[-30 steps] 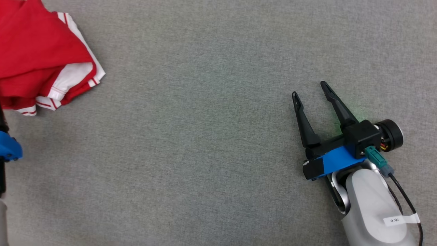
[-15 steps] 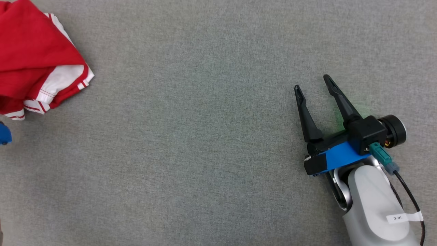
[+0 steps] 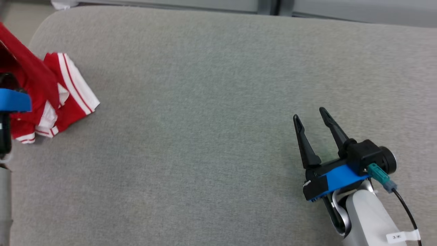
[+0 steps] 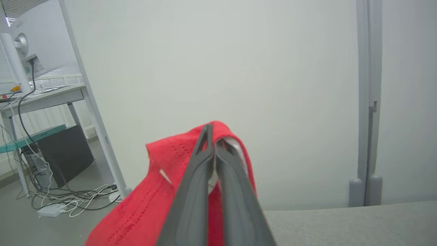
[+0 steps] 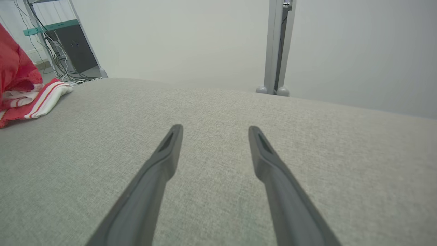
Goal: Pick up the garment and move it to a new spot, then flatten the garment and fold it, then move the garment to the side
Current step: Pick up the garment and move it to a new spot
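The garment (image 3: pixel 51 89) is red with white-striped cuffs, bunched at the far left of the grey cushioned surface (image 3: pixel 205 102). In the left wrist view my left gripper (image 4: pixel 213 136) is shut on a red fold of the garment (image 4: pixel 153 205), which hangs lifted above the surface. Its blue and black body (image 3: pixel 10 102) shows at the left edge of the head view, part of the cloth hanging beyond it. My right gripper (image 3: pixel 310 114) hovers open at the lower right, nothing between its fingers. The right wrist view catches the garment (image 5: pixel 24 89) at its far left.
The grey surface ends in a rounded far edge (image 3: pixel 136 8). Beyond it stand pale wall panels and a grey post (image 5: pixel 276 48). A desk with cables and a dark box (image 4: pixel 65 153) stands off the left side.
My left gripper has shut on the garment and raised part of it. The head camera has tilted up, bringing the surface's far edge into view. The right gripper stays open.
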Robot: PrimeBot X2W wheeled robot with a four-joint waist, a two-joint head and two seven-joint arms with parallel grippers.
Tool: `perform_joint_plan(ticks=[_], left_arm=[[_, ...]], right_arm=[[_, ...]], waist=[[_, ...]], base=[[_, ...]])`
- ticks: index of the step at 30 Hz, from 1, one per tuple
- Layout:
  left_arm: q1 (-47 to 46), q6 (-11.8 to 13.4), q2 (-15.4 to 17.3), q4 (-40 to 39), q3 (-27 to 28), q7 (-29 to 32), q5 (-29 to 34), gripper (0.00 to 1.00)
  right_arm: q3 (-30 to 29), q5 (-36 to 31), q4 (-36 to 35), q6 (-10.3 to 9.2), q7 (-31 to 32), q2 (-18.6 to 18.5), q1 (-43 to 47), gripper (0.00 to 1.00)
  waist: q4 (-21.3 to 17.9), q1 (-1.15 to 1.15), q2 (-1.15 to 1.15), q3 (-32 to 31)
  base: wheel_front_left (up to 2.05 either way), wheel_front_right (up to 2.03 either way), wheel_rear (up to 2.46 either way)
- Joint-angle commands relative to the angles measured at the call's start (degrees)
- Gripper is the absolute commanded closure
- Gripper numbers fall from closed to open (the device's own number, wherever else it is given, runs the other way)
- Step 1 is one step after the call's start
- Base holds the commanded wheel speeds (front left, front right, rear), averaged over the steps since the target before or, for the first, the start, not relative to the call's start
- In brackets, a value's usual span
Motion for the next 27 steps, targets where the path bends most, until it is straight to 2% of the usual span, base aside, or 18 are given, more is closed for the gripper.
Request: perform_joint_plan(ticks=[1,8,14,27], left_arm=[[1.06,-0.07,-0.46,-1.44,-1.32,-0.16,-0.71,1.0],[2.54,-0.07,-1.66,-7.3,-6.93,-0.16,-1.92,1.0],[3.67,-0.07,-5.36,-10.15,-10.86,-0.17,-2.68,1.0],[5.69,-0.07,-13.58,-12.4,-21.1,-0.16,-3.84,1.0]], right_arm=[[-0.02,0.85,-0.01,-0.02,-0.06,-0.31,1.33,0.0],[0.6,2.81,-0.09,-0.02,-0.06,-0.27,4.91,0.0],[1.21,4.08,-0.52,-0.02,-0.06,-0.28,6.95,0.0],[1.69,4.33,-2.46,-0.02,-0.07,-0.27,9.19,0.0]], waist=[[-3.06,0.0,-0.01,-3.09],[-9.27,0.0,-0.01,-7.58],[-15.0,0.0,-0.01,-9.74],[-25.86,0.0,-0.01,-9.13]], base=[[0.0,0.0,0.0],[0.0,0.0,0.0],[0.0,0.0,0.0],[0.0,0.0,0.0]])
